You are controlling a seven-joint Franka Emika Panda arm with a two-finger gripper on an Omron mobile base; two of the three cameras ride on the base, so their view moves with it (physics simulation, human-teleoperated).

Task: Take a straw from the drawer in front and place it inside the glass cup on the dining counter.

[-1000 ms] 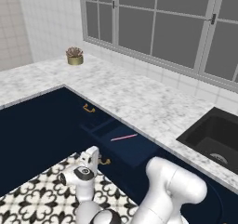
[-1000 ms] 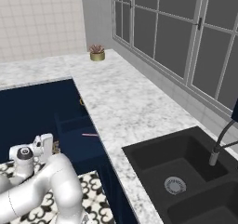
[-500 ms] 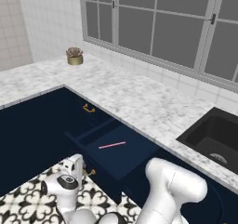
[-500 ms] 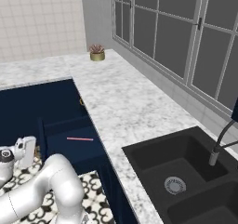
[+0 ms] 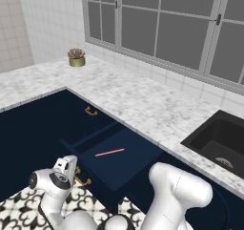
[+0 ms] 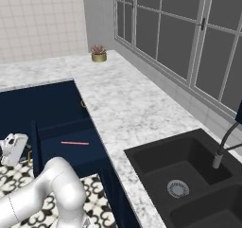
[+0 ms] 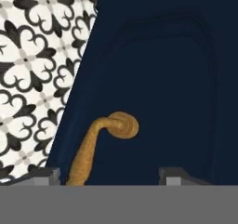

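Note:
The navy drawer (image 5: 135, 166) stands pulled out below the marble worktop. On its dark floor lies the thin pink-red straw (image 5: 109, 152) (image 6: 74, 143), flat and alone. My gripper (image 5: 78, 173) (image 6: 28, 151) (image 7: 111, 177) is low in front of the drawer's flat front, open. The brass handle (image 7: 100, 144) runs between the two spread fingertips (image 7: 46, 175), and I see a gap on each side. The glass cup and the dining counter are out of view.
The marble worktop (image 5: 143, 100) runs around the corner, with a small potted plant (image 5: 76, 57) (image 6: 98, 54) at the back. A black sink (image 6: 189, 175) with a faucet (image 6: 224, 146) lies to the right. Patterned floor tiles (image 7: 32, 56) show beneath the hand. A navy cabinet with a brass handle (image 5: 90, 111) is behind the drawer.
The drawer has slid much further out, with the hand moving back and down with it. The jaws, shut on the handle before, now stand apart around it.

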